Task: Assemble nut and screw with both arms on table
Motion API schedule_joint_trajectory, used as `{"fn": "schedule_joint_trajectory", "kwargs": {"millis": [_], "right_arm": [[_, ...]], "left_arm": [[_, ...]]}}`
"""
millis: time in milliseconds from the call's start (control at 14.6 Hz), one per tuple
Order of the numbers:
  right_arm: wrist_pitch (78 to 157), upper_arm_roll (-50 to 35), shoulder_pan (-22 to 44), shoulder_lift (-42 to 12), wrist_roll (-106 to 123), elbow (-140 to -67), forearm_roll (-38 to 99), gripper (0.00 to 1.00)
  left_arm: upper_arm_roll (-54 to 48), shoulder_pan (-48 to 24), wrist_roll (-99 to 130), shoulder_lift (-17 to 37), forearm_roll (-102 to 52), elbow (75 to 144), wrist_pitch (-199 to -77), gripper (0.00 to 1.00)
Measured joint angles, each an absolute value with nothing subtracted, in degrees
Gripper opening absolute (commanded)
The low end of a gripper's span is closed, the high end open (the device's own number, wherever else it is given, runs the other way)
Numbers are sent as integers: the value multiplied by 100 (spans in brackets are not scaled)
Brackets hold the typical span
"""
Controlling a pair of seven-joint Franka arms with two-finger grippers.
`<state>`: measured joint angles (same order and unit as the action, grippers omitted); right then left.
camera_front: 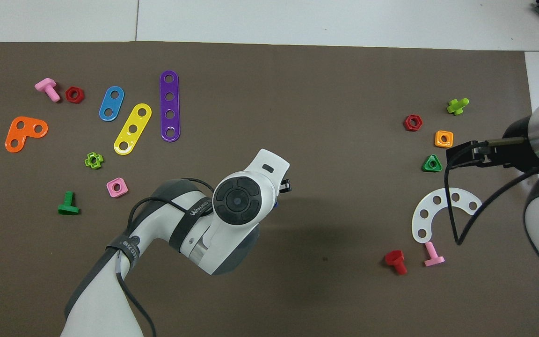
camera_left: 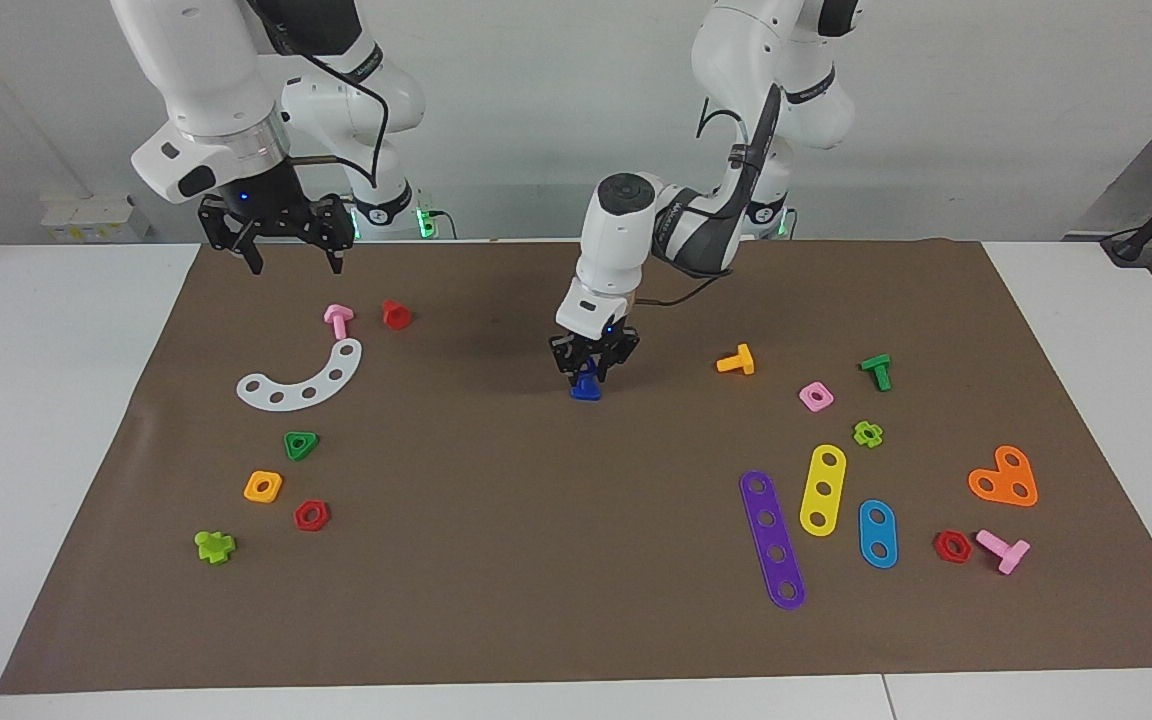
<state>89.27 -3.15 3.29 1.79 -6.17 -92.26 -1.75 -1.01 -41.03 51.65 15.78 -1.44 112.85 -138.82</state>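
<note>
- My left gripper (camera_left: 591, 368) is down at the middle of the brown mat (camera_left: 496, 560), its fingers pinching the blue screw (camera_left: 586, 388).
- The screw stands with its triangular head flat on the mat and its shaft pointing up between my fingers. From overhead my own wrist hides nearly all of it; only a sliver of blue shows beside the wrist.
- My right gripper (camera_left: 292, 262) hangs in the air with fingers spread and nothing between them, waiting over the mat at the right arm's end of the counter (camera_left: 36, 400).
- Nearer the robots on the mat lie a pink bolt (camera_left: 338, 320), a red bolt (camera_left: 395, 314) and a white curved strip (camera_left: 303, 380).
- Farther from the robots at that end sit a green triangular nut (camera_left: 301, 445), an orange-yellow square nut (camera_left: 263, 486) and a red hex nut (camera_left: 312, 515).
- I cannot find the blue square nut in either view.
- Toward my left arm's end lie an orange bolt (camera_left: 737, 360), a pink square nut (camera_left: 816, 396), a green T-shaped bolt (camera_left: 876, 371), and yellow (camera_left: 822, 490), purple (camera_left: 772, 539) and blue (camera_left: 877, 533) perforated strips, all well apart from the screw.
</note>
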Motion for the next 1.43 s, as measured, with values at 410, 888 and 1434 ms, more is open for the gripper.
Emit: {"fn": "schedule_joint_trajectory", "kwargs": {"millis": [410, 888, 1434], "right_arm": [[8927, -314, 329, 179, -617, -9226, -175, 100], [8927, -313, 329, 179, -617, -9226, -175, 100], [8927, -313, 329, 179, -617, -9226, -175, 100]], "left_arm": [[-73, -4101, 5172, 1655, -144, 11131, -13697, 0], [25, -4061, 5172, 1720, -144, 10804, -13251, 0], [29, -3998, 5172, 1773, -150, 10740, -13553, 0]]}}
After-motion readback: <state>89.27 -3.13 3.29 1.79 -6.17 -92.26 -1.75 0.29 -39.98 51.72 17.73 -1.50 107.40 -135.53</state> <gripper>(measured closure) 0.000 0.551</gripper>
